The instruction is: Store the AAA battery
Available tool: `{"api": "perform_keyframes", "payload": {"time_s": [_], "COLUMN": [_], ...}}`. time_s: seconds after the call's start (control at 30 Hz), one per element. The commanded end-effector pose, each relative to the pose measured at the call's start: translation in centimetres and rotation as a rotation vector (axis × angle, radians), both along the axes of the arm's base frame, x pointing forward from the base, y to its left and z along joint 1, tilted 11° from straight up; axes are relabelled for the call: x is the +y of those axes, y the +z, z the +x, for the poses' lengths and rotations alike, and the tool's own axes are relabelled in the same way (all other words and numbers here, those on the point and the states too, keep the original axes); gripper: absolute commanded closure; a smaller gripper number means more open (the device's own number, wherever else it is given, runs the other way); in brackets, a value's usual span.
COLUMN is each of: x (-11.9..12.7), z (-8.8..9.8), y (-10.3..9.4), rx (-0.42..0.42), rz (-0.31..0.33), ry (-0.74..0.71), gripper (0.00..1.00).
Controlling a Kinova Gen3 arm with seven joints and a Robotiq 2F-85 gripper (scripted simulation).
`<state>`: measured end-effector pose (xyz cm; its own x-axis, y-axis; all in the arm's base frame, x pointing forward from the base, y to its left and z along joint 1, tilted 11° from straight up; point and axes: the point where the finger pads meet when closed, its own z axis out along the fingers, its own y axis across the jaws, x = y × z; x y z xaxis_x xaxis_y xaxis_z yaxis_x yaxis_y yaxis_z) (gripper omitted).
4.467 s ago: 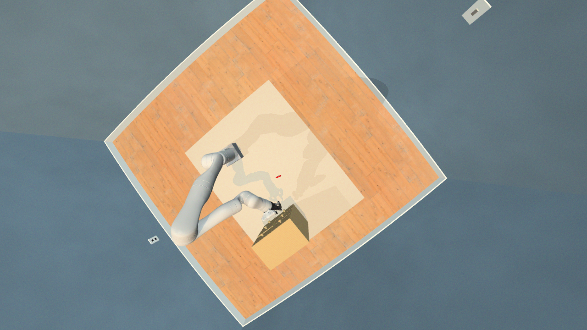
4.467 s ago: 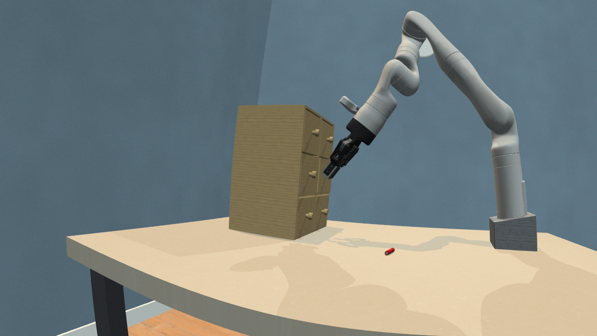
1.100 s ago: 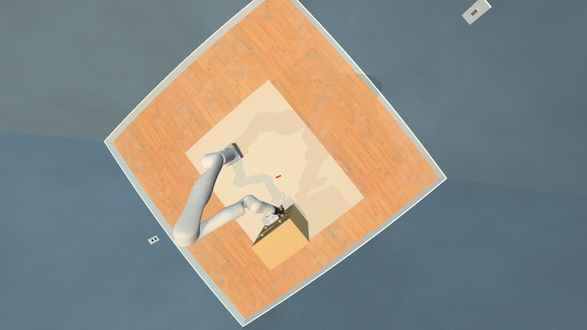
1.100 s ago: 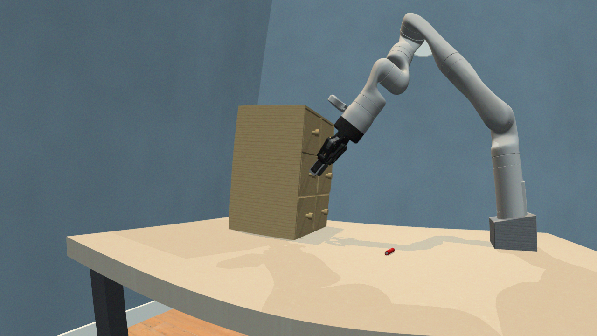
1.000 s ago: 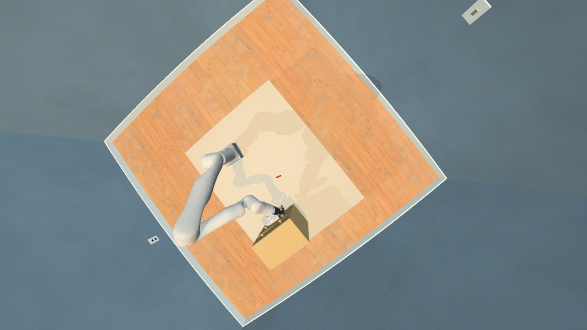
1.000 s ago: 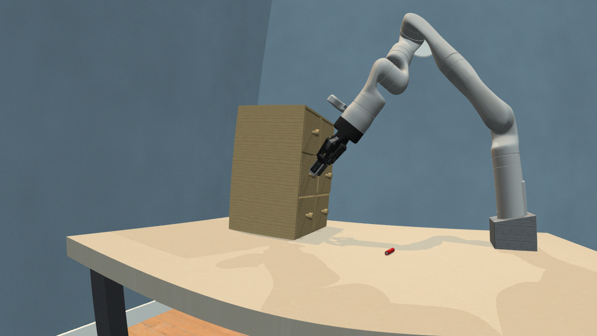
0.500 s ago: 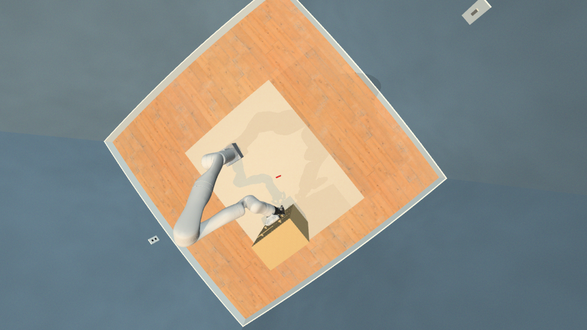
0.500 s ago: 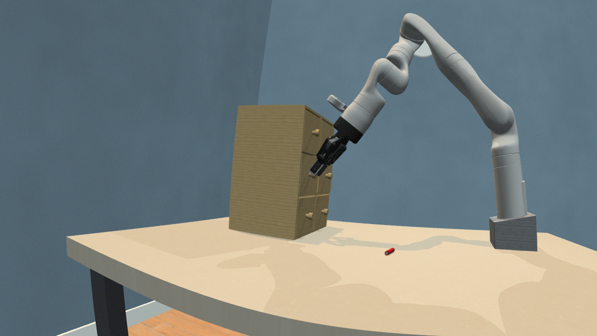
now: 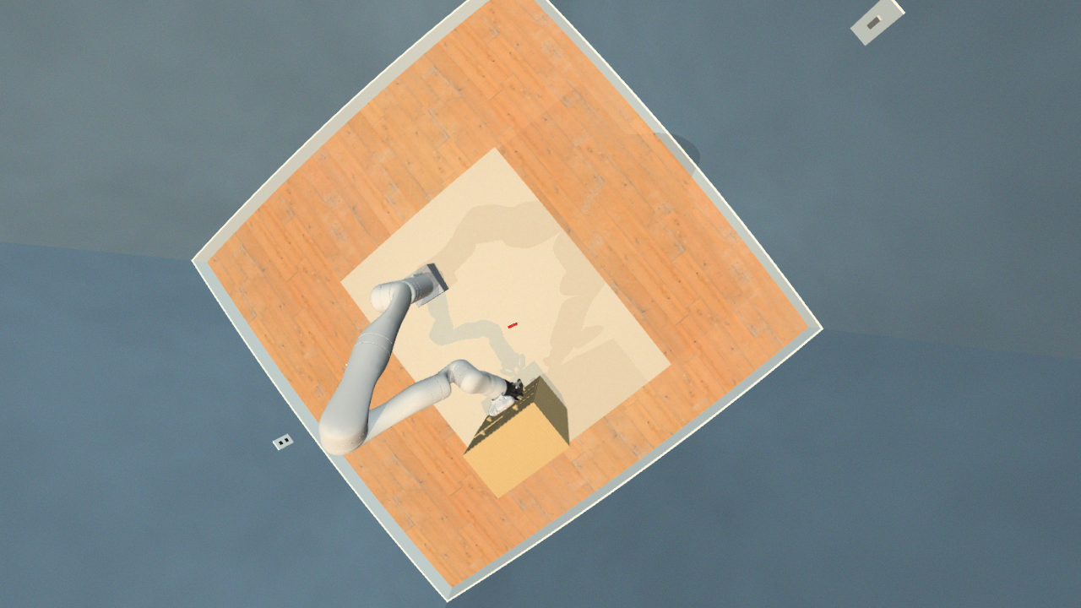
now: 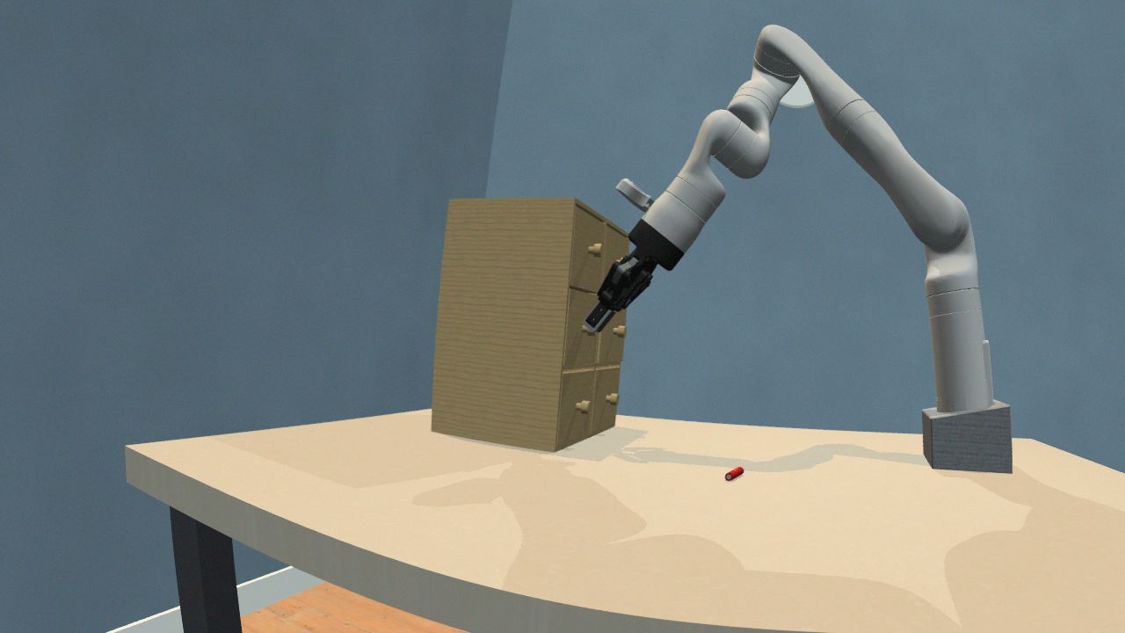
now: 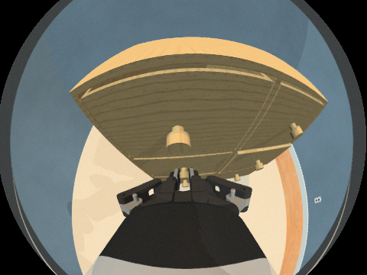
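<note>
The wooden chest [image 10: 518,323] stands on the table with two columns of three drawers, all flush with its front. It also shows in the top view [image 9: 521,438] and in the wrist view [image 11: 199,107]. My gripper [image 10: 595,321] is at the chest's front, at the middle row, on the column nearer the exterior camera. In the wrist view the fingers are shut around that drawer's small knob [image 11: 185,183]. The top drawer's knob [image 11: 179,137] is just above it. The red AAA battery [image 10: 734,473] lies on the table, apart from the chest, and also shows in the top view [image 9: 512,325]. The drawers' contents are hidden.
The arm's grey base block [image 10: 966,437] stands at the table's far right. The chest stands near one table edge [image 9: 483,461]. The other column's knobs [image 11: 258,164] lie to the right of the fingers.
</note>
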<state>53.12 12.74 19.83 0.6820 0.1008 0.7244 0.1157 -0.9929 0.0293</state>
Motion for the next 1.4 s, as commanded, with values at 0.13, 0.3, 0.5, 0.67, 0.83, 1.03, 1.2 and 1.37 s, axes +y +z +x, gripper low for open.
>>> {"api": "perform_keyframes", "payload": {"time_s": [0.13, 0.3, 0.5, 0.67, 0.83, 1.03, 1.2, 1.37], "x": [0.2, 0.2, 0.2, 0.2, 0.2, 0.2, 0.1, 0.1], "z": [-0.1, -0.1, -0.1, -0.1, -0.2, -0.4, -0.7, -1.2], "y": [-0.1, -0.1, -0.1, -0.1, -0.1, -0.2, -0.3, -0.4], "rx": [0.006, 0.006, 0.006, 0.006, 0.006, 0.006, 0.006, 0.006], "rz": [0.002, 0.002, 0.002, 0.002, 0.002, 0.002, 0.002, 0.002], "ry": [0.003, 0.003, 0.003, 0.003, 0.003, 0.003, 0.003, 0.003], "gripper": [0.87, 0.87, 0.87, 0.87, 0.87, 0.87, 0.87, 0.87]}}
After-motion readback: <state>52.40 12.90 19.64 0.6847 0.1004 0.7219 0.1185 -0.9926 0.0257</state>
